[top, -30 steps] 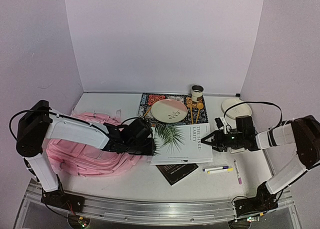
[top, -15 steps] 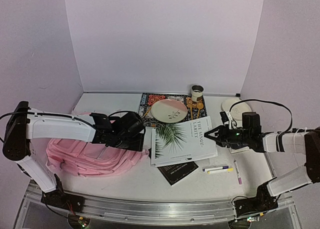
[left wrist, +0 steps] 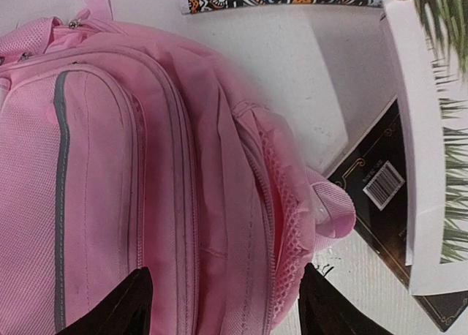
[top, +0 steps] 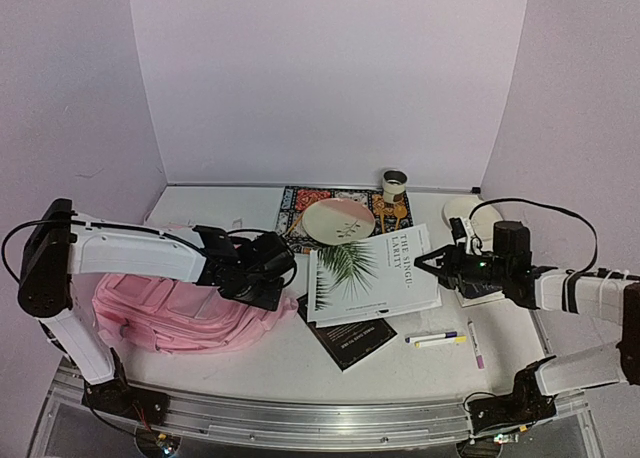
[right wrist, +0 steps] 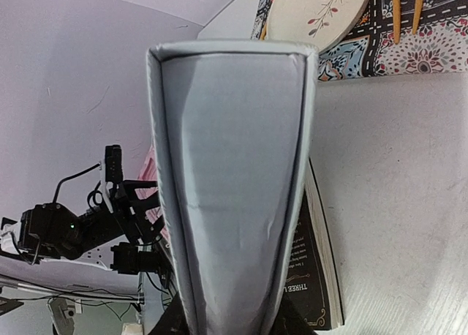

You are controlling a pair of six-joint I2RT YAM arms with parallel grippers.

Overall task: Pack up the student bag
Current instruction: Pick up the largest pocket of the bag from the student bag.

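We record the soft pink fabric backpack [top: 165, 313] lying at the white counter [top: 290, 363]'s left, contents unseen, beneath the released left tool [left wrist: 227, 309], and the right tool [top: 428, 265] grasping a white palm-leaf-covered book [top: 370, 273], whose grey edge only the right wrist view shows.

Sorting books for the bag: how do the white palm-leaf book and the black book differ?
The white book is larger, the black book smaller. The white book is gripped at its edge by the right gripper; the black book lies flat on the table, partly under it. Both are outside the student bag.
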